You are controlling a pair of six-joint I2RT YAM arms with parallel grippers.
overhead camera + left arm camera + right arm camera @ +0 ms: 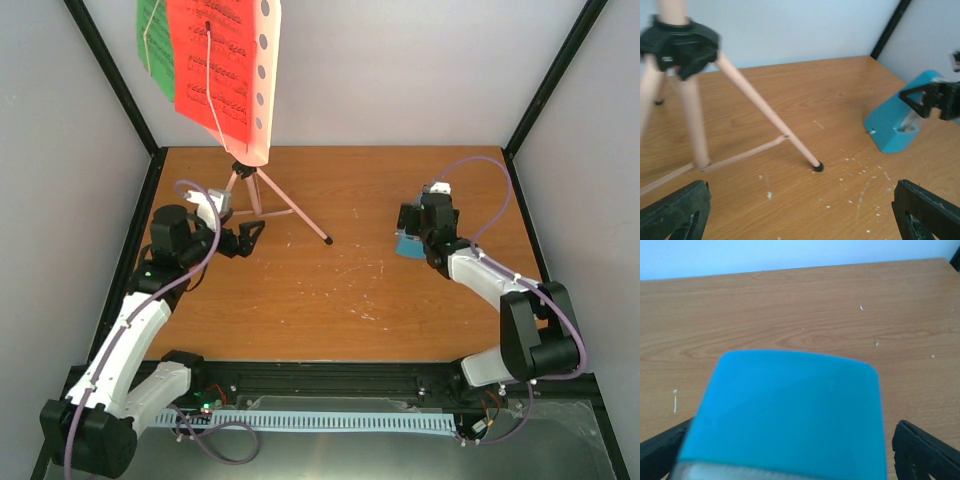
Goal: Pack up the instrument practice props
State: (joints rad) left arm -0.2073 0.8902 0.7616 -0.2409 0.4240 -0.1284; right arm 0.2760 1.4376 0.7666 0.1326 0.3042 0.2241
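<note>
The left fingers (675, 215) are shown spread to their full width above the counter (330, 290), with nothing held between them. The pink music stand (262, 150) is seen standing upright just ahead of these fingers, set toward the left one. Its black hub (682, 42) lies above and ahead of that finger, and one leg is seen slanting down to a black foot (817, 166) planted on the counter roughly midway ahead of the two fingers. A red page (210, 60) and a green page (152, 40) are carried on the hole-punched desk (263, 70), high above the left fingers, with the green page partly covered by the red.

The right fingers (925, 450) are shown parted, with the blue metronome (790, 410) lying between them and filling most of the gap. A narrow strip of counter is visible between the right-hand finger and the blue body. Contact on the other side cannot be told. In the left wrist view the metronome is seen standing upright on the counter, well ahead and to the right of the left fingers, with a right finger across its upper part. White specks (860, 175) are scattered on the counter between stand and metronome.
</note>
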